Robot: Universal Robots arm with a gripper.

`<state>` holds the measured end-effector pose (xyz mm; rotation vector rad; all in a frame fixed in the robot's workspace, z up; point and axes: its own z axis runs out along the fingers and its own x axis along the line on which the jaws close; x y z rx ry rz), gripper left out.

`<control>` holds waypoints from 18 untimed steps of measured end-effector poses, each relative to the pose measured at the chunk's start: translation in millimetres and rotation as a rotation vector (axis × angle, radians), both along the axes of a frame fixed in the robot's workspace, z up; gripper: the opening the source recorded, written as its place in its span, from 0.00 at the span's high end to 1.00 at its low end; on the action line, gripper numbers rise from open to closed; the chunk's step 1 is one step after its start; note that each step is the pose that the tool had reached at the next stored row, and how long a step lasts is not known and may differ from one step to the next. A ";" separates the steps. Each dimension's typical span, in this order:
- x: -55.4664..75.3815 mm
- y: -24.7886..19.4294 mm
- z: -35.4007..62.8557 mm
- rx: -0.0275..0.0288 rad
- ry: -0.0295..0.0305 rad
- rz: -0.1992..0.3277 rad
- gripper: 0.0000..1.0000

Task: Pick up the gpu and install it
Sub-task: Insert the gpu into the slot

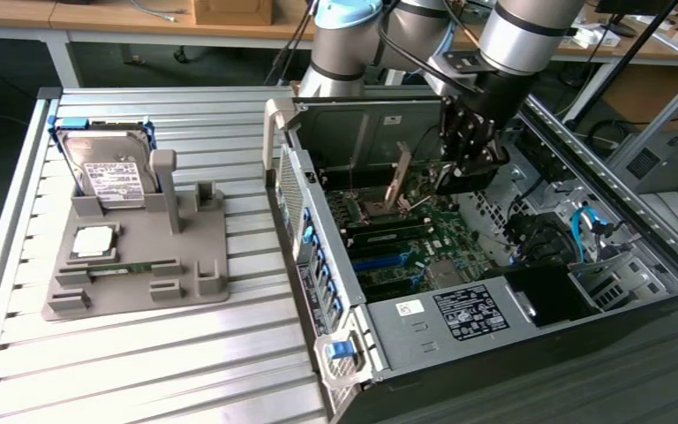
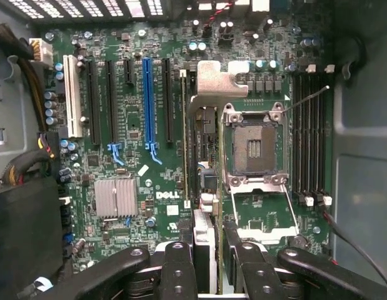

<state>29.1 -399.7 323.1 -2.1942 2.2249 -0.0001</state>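
My gripper (image 1: 448, 181) hangs inside the open computer case (image 1: 621, 291), over the motherboard (image 1: 404, 252). It is shut on the gpu (image 1: 401, 177), a thin card held on edge and pointing down toward the board. In the wrist view the two black fingers (image 2: 178, 269) clamp the card's near end, and my gripper (image 2: 209, 253) is centred on it. The gpu (image 2: 202, 144) runs away from the fingers to its silvery bracket (image 2: 215, 80). It hovers between the black expansion slots (image 2: 168, 100) and the empty CPU socket (image 2: 254, 147). I cannot tell whether its edge touches a slot.
A blue slot (image 2: 148, 100) and a white slot (image 2: 71, 94) lie beside the black ones, with memory slots (image 2: 309, 131) past the socket. The power supply (image 1: 469, 311) fills the case's near end. A grey holder (image 1: 139, 256) at the exterior view's left carries a hard drive (image 1: 106, 168).
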 end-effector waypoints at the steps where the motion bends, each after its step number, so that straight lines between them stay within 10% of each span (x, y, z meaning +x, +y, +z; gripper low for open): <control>1: 0.0 0.0 0.0 0.0000 0.0000 0.005 0.70; 18: -0.3 -5.9 -0.2 -0.0002 0.0000 0.009 0.70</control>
